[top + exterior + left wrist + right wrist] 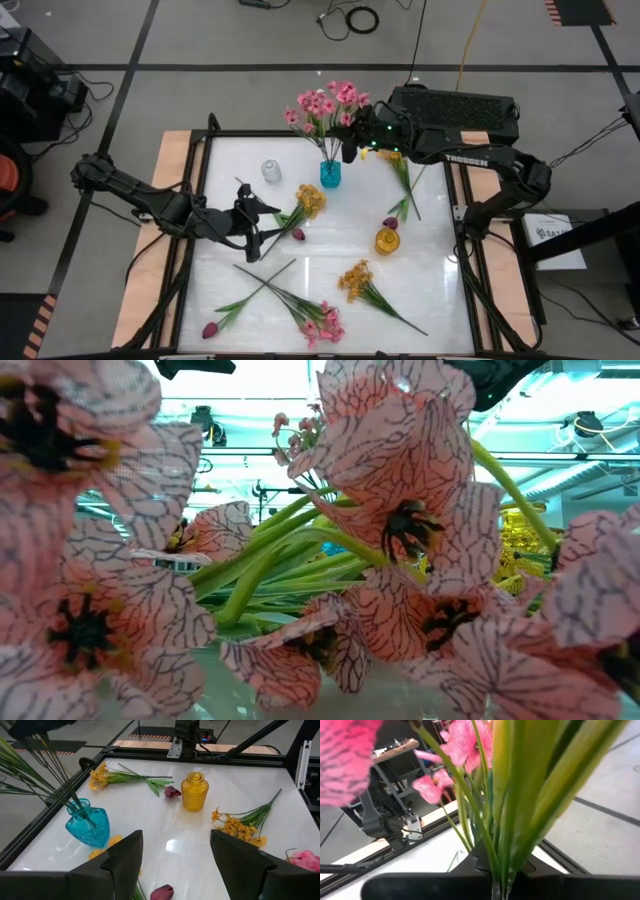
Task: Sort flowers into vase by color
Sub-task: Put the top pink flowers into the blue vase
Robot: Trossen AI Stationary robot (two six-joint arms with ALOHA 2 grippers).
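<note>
High view, working from the near edge back: a pink spray (318,322) and a magenta tulip (210,329) lie at the front of the table (430,290) with a yellow-orange spray (357,280) just beyond them, all unsorted. Mid-table, the left gripper (252,222) hovers with its fingers spread and nothing between them, beside another yellow-orange spray (308,199); the yellow vase (386,240) stands apart to its right with a tulip bud (390,223) touching its far side. Farther back the blue vase (330,174) holds a pink bunch (328,106), and the right gripper (352,143) is pinched tight on those green stems just below the blooms. Farthest, a clear vase (271,171) and one more yellow spray (402,170) wait. The step looks like seating the pink bunch: I would lower the stems fully into the neck, keep them upright, and release only once they rest inside, since a sideways pull could tip the narrow vase.
</note>
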